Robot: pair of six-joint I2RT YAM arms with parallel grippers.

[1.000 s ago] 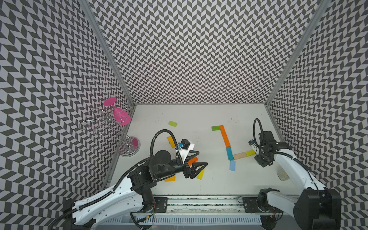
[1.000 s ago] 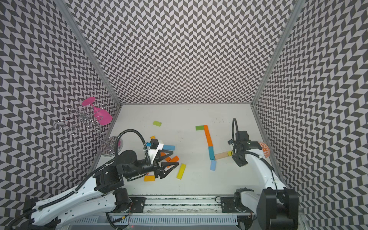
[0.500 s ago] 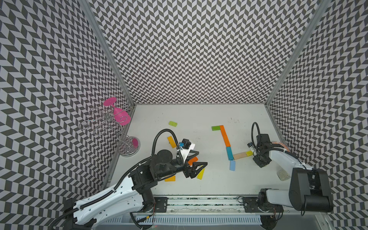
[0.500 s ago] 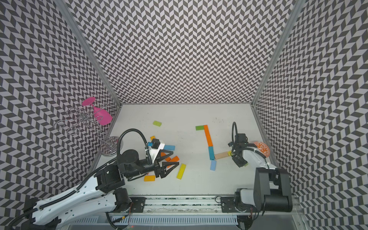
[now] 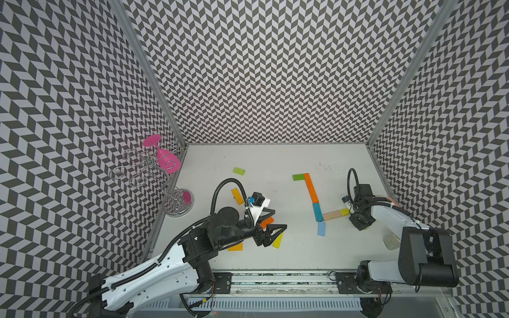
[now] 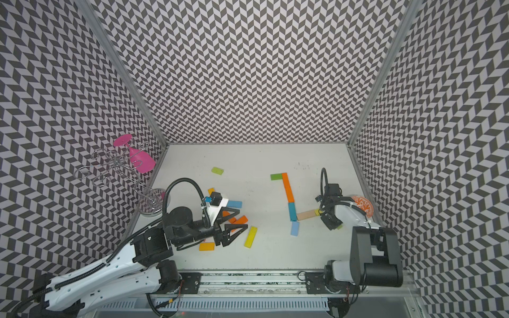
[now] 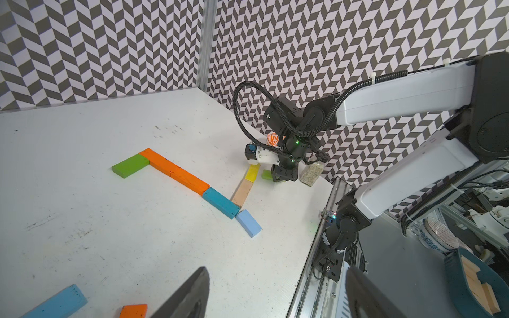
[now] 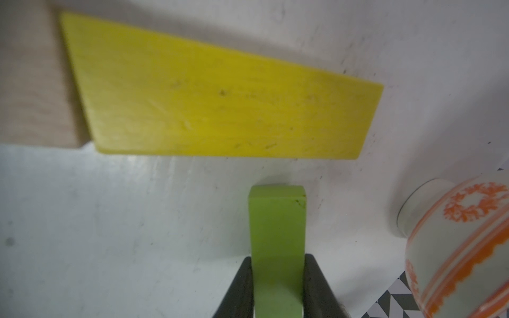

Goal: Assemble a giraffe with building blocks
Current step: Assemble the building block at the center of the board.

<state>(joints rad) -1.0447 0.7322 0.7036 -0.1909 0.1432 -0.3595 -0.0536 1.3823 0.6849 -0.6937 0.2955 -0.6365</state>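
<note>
One light-green block (image 8: pixel 276 220) gripped on edge.
Your right gripper (image 8: pixel 277 260) pinches it near the yellow block (image 8: pixel 220 104); your left gripper (image 5: pixel 279 219) gapes wide, holding nothing.

Left arm (image 5: pixel 154 275): white moulded shells with rows of small round holes, joined by black housings.
Right arm (image 5: pixel 391 217): same white shells, with a bulky black cylindrical shoulder motor (image 5: pixel 427 264).
Corrugated hoses (image 5: pixel 228 181): black and ribbed, one per arm, tied down with white zip ties.
Left gripper (image 5: pixel 280 219): black, with flat triangular fingers that have open cut-outs.
Right gripper (image 8: pixel 277 257): black, with tapered fingers.
Wrist bracket (image 5: pixel 261 206): white plastic, carrying a small black cube camera and a blue plug.
Status lights (image 7: pixel 297 142): green dots on the black right wrist.
Base rail (image 5: pixel 275 283): silver extrusion under bolted black mounting plates.
</note>
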